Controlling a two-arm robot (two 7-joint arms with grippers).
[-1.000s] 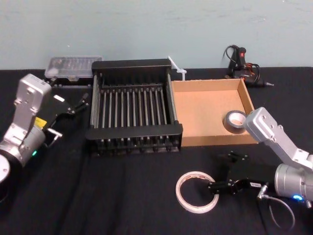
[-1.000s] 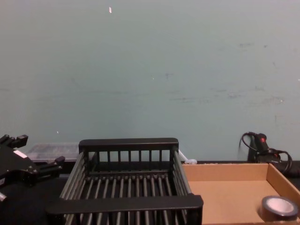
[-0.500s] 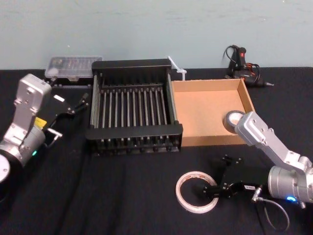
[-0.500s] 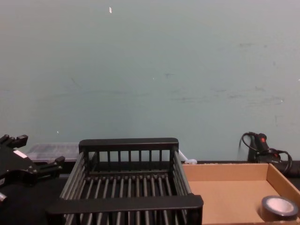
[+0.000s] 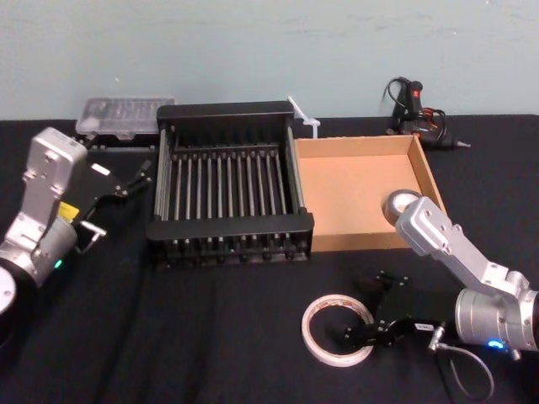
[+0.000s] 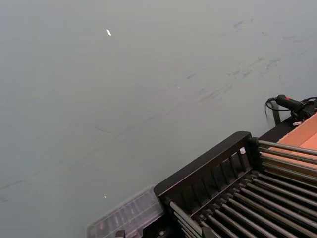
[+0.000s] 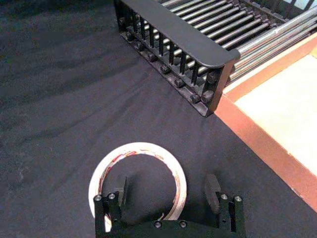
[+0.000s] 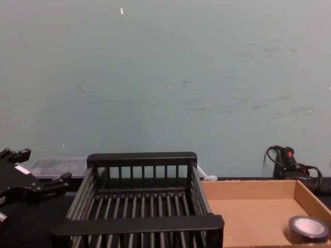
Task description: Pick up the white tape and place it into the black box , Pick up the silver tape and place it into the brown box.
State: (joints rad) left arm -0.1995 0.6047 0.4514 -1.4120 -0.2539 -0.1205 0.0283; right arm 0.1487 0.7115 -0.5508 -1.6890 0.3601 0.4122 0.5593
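Right wrist view: right gripper (image 7: 167,187), fingers (image 7: 213,189) wide, straddles the white tape (image 7: 141,148); left gripper (image 5: 133,178) idle beside the black box (image 5: 232,225)

I get soft, even room light and can't tell its source. The wall (image 8: 165,77) reads flat and evenly pale. The black bench (image 5: 210,337) swallows shadows; beneath the right end effector (image 7: 167,190) I see hardly any. Cloth wrinkles ahead of it catch a faint sheen. Everything looks slightly soft.

Two tapes (image 7: 141,148) (image 8: 309,229), two boxes (image 5: 229,225) (image 5: 349,198), two hands (image 5: 137,178) (image 7: 167,189)
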